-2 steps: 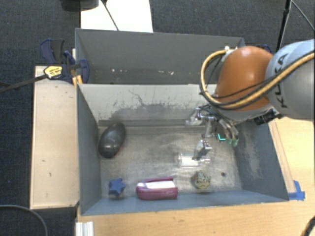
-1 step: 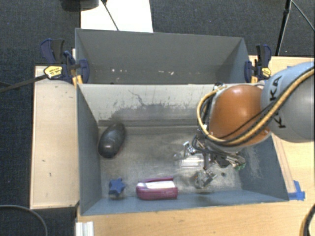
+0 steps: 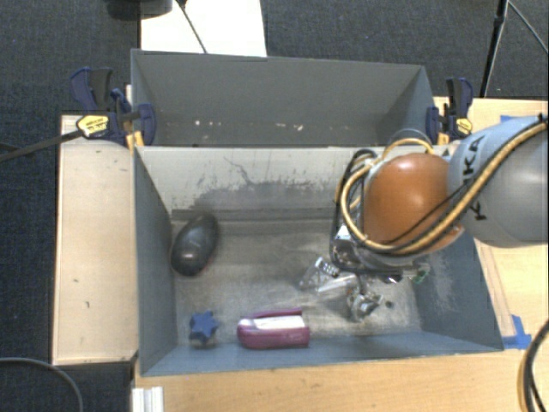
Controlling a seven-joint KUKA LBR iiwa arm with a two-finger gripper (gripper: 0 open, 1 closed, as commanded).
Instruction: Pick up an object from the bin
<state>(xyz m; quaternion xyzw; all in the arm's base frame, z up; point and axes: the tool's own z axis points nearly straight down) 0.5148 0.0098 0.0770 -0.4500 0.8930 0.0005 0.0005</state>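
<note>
My gripper [image 3: 346,283] is low in the right half of the bin, close to the floor, under the arm's orange dome. The nearest loose thing is a maroon, oblong object with a white top [image 3: 273,331], lying flat by the front wall, to the left of the gripper and apart from it. A small blue, star-like piece [image 3: 203,326] sits further left in the front-left corner. A dark grey, egg-shaped object [image 3: 195,244] rests against the left wall. I see nothing held in the gripper.
The arm comes in over the bin's right rim, and its orange dome and looped cables hide the floor at the back right. Bare floor lies between the gripper and the grey egg-shaped object.
</note>
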